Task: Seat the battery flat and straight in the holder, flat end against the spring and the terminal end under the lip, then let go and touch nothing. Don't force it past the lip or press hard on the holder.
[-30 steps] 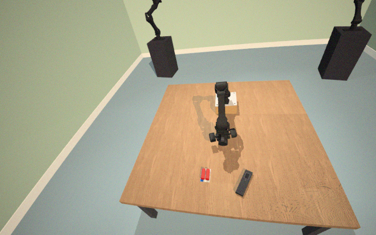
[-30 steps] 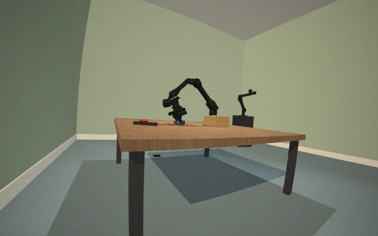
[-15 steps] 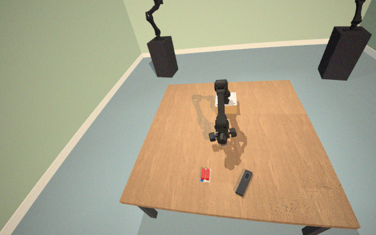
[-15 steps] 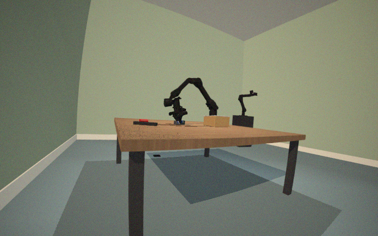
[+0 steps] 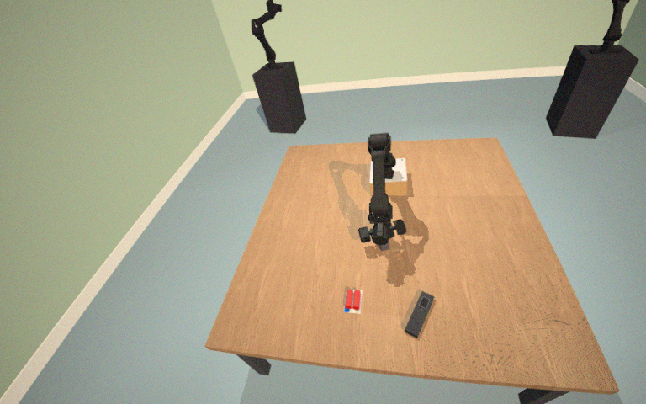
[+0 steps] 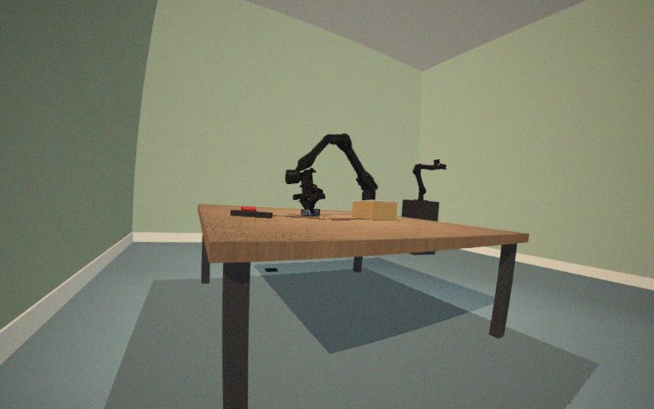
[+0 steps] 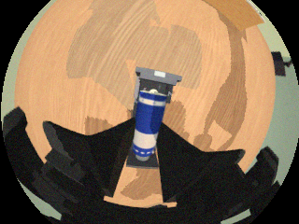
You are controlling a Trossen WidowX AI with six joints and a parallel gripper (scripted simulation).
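Blue battery point(image 7: 149, 126) being lowered into holder point(image 7: 157, 78).
End effector point(image 7: 142, 162) is gripping the battery lengthwise over the desk point(image 5: 476, 266), nose tilting toward the lip, presumably avoiding forcing.

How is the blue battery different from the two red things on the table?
The blue battery is blue with a white band; the red pieces are plain red. The blue battery is pinched in the gripper; the red pieces lie loose on a white card, away from the gripper. The blue battery is alone; the red pieces sit side by side. Both are over the same wooden table.
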